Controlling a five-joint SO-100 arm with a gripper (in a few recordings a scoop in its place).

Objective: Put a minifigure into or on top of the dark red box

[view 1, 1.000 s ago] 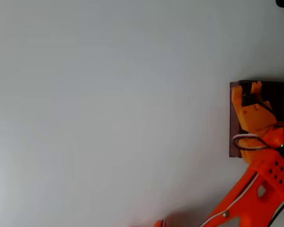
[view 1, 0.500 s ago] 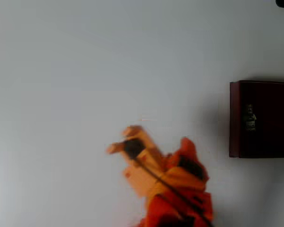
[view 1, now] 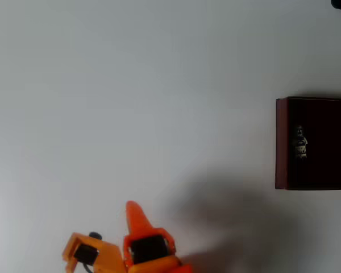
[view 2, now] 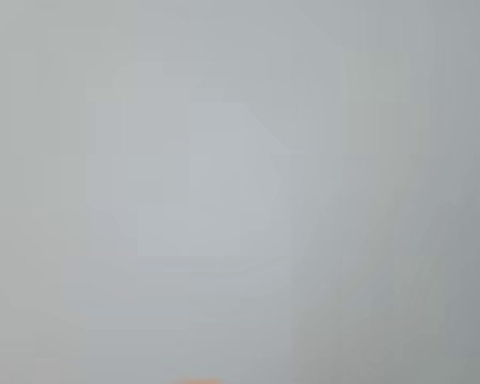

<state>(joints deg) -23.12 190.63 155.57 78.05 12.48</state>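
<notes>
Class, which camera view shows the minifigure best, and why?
The overhead view. There the minifigure lies as a small pale figure against the dark interior of the dark red box at the right edge, though too small for detail. The wrist view gives a blurred pale grey surface, with nothing of the figure.

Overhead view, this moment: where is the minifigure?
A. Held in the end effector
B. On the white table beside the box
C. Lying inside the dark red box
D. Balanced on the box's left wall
C. The minifigure lies on the dark floor inside the dark red box, far from the end effector at the bottom edge.
</notes>
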